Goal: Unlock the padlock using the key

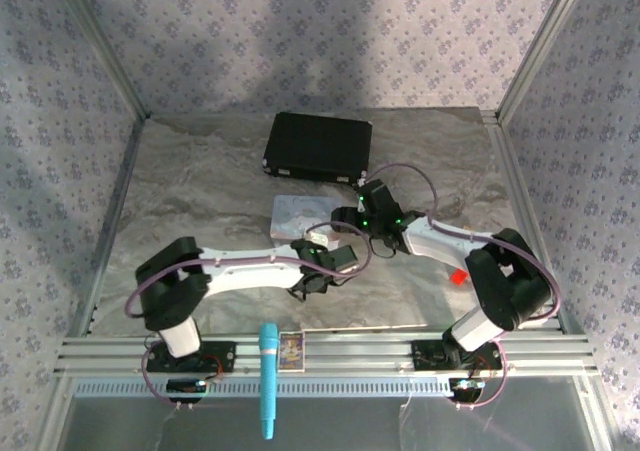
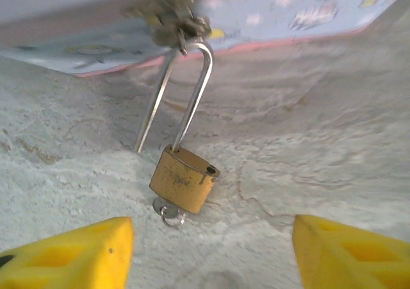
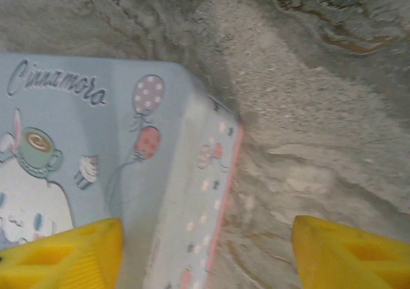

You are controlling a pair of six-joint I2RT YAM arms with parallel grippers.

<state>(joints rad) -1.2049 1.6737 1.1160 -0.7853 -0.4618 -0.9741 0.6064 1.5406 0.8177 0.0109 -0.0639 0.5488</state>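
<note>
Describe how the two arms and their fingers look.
Both have white links and black joints: left arm, right arm. A lilac cable loops along each. Green lights glow near the right wrist. The left fingers and right fingers are blocky yellow with recessed pockets.

We log the padlock (image 2: 184, 185): small brass body, tilted, low on the grey cloth (image 2: 307, 141). Its long silvery shackle rises to the tin's clasp (image 2: 176, 18). One leg sits in the body and the other hangs free, leaving its hole open. The silvery key (image 2: 168, 212) protrudes beneath the body.
</note>
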